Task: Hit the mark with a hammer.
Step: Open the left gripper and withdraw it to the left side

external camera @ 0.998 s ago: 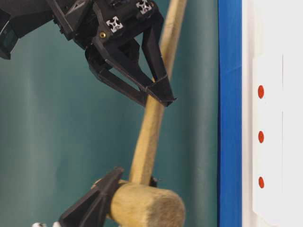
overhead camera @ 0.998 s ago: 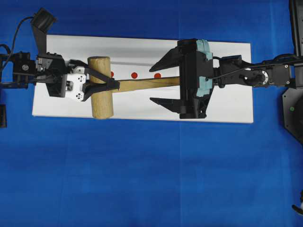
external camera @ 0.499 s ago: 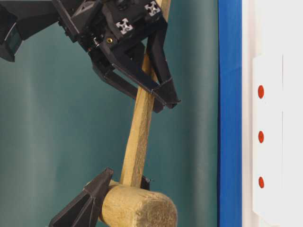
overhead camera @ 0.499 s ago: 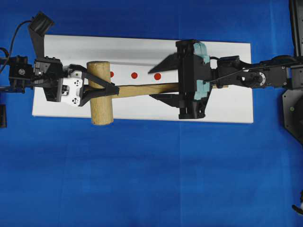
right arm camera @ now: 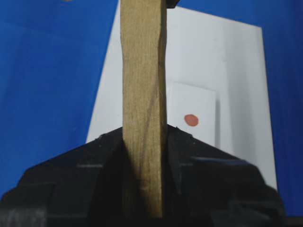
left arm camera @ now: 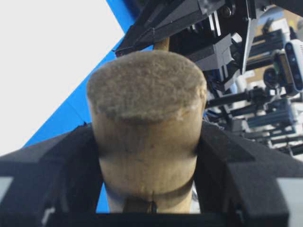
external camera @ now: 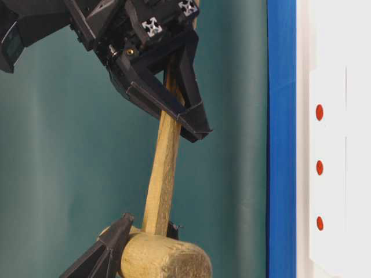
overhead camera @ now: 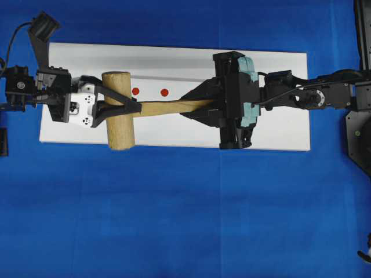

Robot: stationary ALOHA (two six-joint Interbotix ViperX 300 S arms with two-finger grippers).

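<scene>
The hammer (overhead camera: pixel 139 108) lies level across the middle of the overhead view, held off the white board (overhead camera: pixel 174 130). Its thick cylindrical head (overhead camera: pixel 119 116) sits at centre left and its flat handle (overhead camera: pixel 171 106) runs right. It looks like plain light wood: stiff, dry, not fragile, with most of its weight in the head, so a grip far out on the handle will likely feel head-heavy and want to twist. The handle's flat faces give pads a good seat. The rounded head is the poorer place to hold, since it can roll between fingers.

The left gripper (overhead camera: pixel 110 106) is clamped across the head at a medium spread, its black fingers (left arm camera: pixel 61 175) pressed to both sides in the left wrist view. The right gripper (overhead camera: pixel 200 107) has its jaws drawn narrow onto the handle, squeezing the flat faces as the right wrist view shows.

In the overhead view 2 red dots (overhead camera: pixel 135 91) show just above the handle, and the right gripper seems to cover a 3rd. The table-level view shows 3 dots on the raised white block (external camera: pixel 327 168) at right. Which of them is the mark I cannot tell. Blue cloth (overhead camera: pixel 174 220) surrounds the board
</scene>
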